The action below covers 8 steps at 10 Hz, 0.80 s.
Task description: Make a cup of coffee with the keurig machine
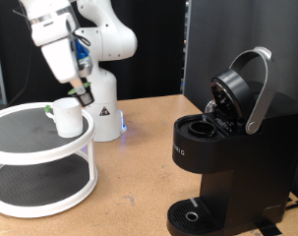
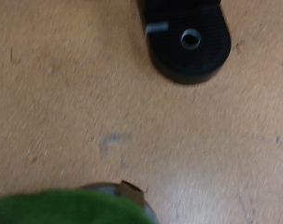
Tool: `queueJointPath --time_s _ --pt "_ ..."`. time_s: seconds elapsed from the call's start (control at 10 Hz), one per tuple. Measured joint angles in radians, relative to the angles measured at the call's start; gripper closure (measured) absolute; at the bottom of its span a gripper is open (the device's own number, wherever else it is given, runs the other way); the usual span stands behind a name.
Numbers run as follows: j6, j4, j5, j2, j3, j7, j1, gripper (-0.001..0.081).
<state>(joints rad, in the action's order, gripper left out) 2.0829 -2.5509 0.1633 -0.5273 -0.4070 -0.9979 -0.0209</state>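
Wide bare counter (image 1: 139, 167) between white two-tier round stand (image 1: 30, 157) at exterior view's left and keurig machine (image 1: 227, 157) at right. Machine lid hinged up, pod chamber exposed, contents unclear; drip tray (image 2: 190, 39) bare. Cup (image 1: 68, 116) upright on stand's top tier, near its edge. Gripper (image 1: 83, 95) at cup rim, fingers apparently holding coffee pod just above cup.

Cup (image 1: 68, 116) on the tiered stand (image 1: 30, 147) at exterior view's left, keurig machine (image 1: 232, 147) well apart at right

White cup (image 1: 68, 116) on shelf; black keurig machine (image 1: 222, 147) lid open.
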Motion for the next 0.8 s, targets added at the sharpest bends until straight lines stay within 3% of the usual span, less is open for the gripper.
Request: queueJointPath --time_s 0.3,0.5,0.8 --pt "0.04 0.017 0.098 0.002 0.046 0.054 -0.058 0.032" --pt "0.06 0.033 0.118 0.008 0.082 0.124 -0.073 0.032" --pt "0.059 0.033 0.128 0.008 0.08 0.063 -0.089 0.032"
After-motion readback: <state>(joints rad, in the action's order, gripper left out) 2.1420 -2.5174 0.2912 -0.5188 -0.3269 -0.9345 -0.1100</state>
